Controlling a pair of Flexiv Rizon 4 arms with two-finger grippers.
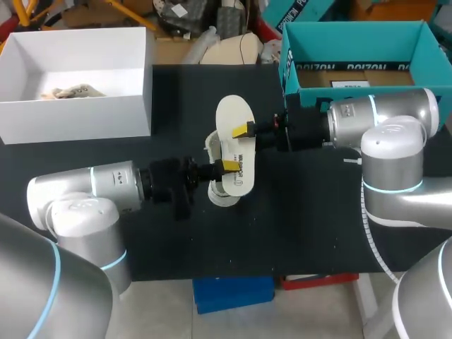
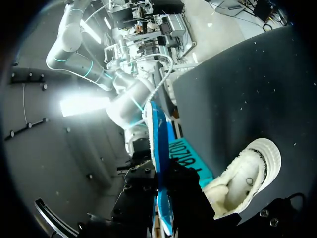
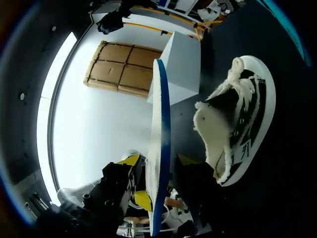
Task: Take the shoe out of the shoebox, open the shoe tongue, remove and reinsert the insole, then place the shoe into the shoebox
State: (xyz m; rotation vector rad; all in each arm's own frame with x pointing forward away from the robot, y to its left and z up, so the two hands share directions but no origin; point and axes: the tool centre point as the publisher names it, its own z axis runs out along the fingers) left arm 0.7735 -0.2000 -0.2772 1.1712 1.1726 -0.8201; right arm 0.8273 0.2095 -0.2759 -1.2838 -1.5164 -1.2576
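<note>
A white insole (image 1: 232, 113) with a blue underside hangs above the table's middle, held at one end. My left gripper (image 1: 230, 167) is shut on its near end, and my right gripper (image 1: 245, 130) is closing on its far half from the other side. In the right wrist view the insole (image 3: 161, 124) stands edge-on between the yellow-tipped fingers (image 3: 132, 160) of my right gripper (image 3: 158, 163). The left wrist view shows the insole (image 2: 159, 144) edge-on in my left gripper (image 2: 166, 208). The black-and-white, fleece-lined shoe (image 1: 220, 192) (image 3: 237, 124) (image 2: 245, 178) lies on the black table under the insole, touched by neither gripper.
The teal shoebox (image 1: 289, 70) stands open at the back right, behind my right arm. A white box (image 1: 78, 116) with some packing paper inside sits at the back left. Black tabletop lies bare in front of the shoe.
</note>
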